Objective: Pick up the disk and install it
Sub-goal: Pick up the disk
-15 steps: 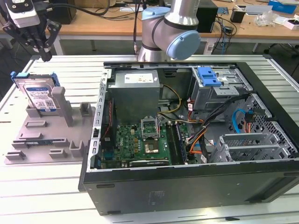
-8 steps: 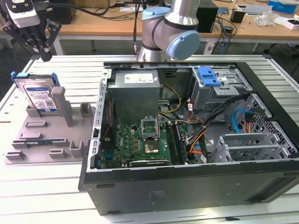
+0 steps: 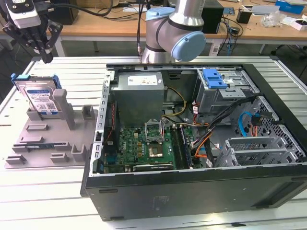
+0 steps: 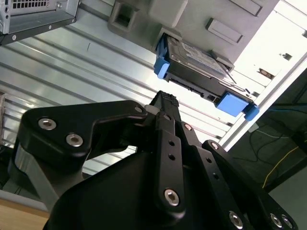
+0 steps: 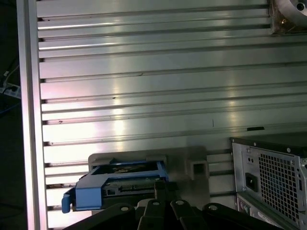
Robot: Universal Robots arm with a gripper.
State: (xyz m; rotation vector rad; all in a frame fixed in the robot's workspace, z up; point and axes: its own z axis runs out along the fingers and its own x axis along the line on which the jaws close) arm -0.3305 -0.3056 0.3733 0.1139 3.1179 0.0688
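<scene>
The disk (image 3: pixel 42 98) stands on edge in a slot of a grey holder (image 3: pixel 48 143) at the exterior view's left. It is silver with a white-and-blue label and blue rails. My gripper (image 3: pixel 47 60) hangs above and slightly behind it, apart from it, fingers together and holding nothing. In the second wrist view the black gripper (image 4: pixel 165 98) points toward the disk (image 4: pixel 196 60), with a gap between them. The first wrist view has the disk (image 5: pixel 120 184) in its holder just past the gripper (image 5: pixel 160 184).
An open computer case (image 3: pixel 192 175) lies on the ribbed aluminium table (image 3: pixel 72 67) to the holder's right, with motherboard, power supply and a drive bay with a blue latch (image 3: pixel 214 79). The arm's base (image 3: pixel 168 28) stands behind the case. Desks with clutter lie beyond.
</scene>
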